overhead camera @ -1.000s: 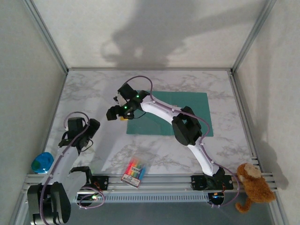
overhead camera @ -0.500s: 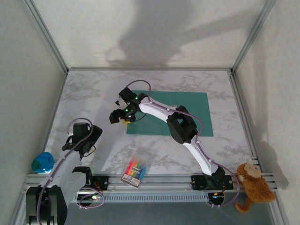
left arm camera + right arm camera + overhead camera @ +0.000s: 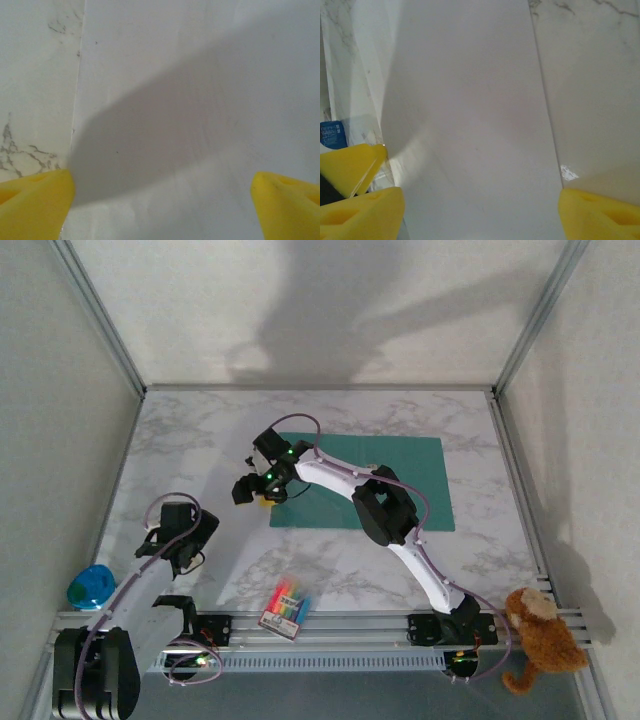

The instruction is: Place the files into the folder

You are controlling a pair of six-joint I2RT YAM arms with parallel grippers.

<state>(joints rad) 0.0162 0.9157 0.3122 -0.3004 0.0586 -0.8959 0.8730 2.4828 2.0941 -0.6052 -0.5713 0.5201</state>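
Observation:
The teal folder (image 3: 385, 480) lies flat at the table's middle right. My right gripper (image 3: 248, 490) hovers just off the folder's left edge. In the right wrist view its yellow fingertips (image 3: 362, 215) stand wide apart, open (image 3: 480, 215), above a plain white file (image 3: 470, 125) lying on the marble. My left gripper (image 3: 178, 532) hangs low at the near left, also open (image 3: 162, 210). Its yellow fingertips (image 3: 35, 205) straddle a white file (image 3: 190, 100) whose left edge meets the marble. Nothing is held by either. From above, the white files are hard to tell from the pale table.
A packet of coloured pens (image 3: 288, 604) lies at the near edge between the arm bases. A blue object (image 3: 90, 587) sits at the near left and a brown plush toy (image 3: 540, 635) at the near right. Metal frame posts and walls surround the table.
The left gripper has drawn a little back, toward its base. The right gripper has dropped slightly lower and its elbow has swung left. Both stay open.

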